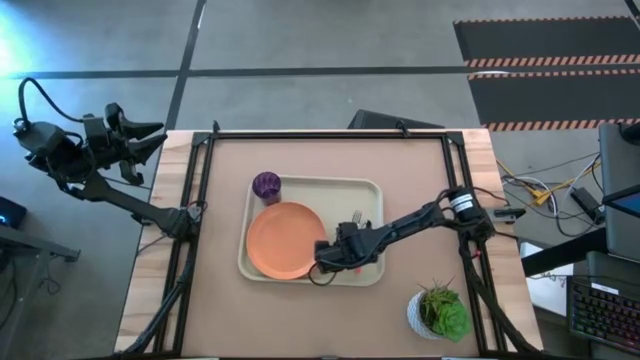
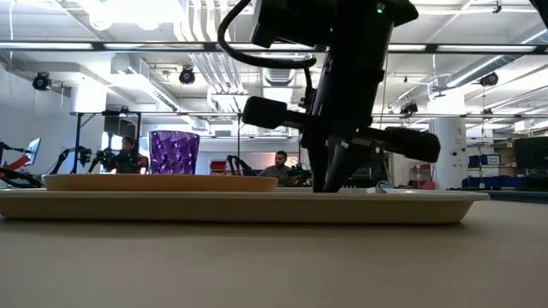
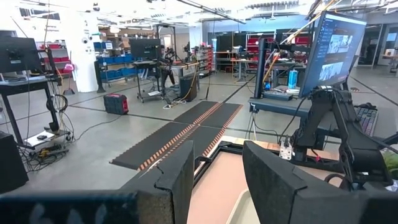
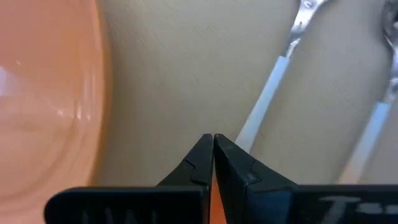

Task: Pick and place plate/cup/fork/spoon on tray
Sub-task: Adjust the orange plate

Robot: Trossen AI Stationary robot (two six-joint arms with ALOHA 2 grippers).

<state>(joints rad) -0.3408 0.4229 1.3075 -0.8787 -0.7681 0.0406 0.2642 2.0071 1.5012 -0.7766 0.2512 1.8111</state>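
Note:
The cream tray [image 1: 372, 190] lies mid-table. It bears the orange plate [image 1: 285, 240], the purple cup [image 1: 266, 185] at its far left corner, and two thin utensils side by side [image 1: 356, 217]. In the right wrist view, the one nearer the plate looks like the fork [image 4: 268, 93]. The other, which looks like the spoon [image 4: 373, 127], lies beside it. My right gripper [image 1: 336, 258] is shut and down on the tray beside the plate, at the fork's handle end. My left gripper [image 1: 150, 135] is open and empty, beyond the table's far left corner. My right gripper comes from above, slanting down, with its tips at the tray floor [image 2: 325, 188]. The fork's handle [image 4: 247, 129] runs in under one finger [image 4: 239, 165], and an orange strip [image 4: 212, 202] shows in the slit between the fingers. The fork lies flat on the tray. The fingers hide the hold itself.
A white pot with a green plant [image 1: 438, 312] stands near the table's near right corner. The plate's rim [image 4: 93, 106] is close beside my right gripper. People sit in the room beyond the table [image 2: 281, 167].

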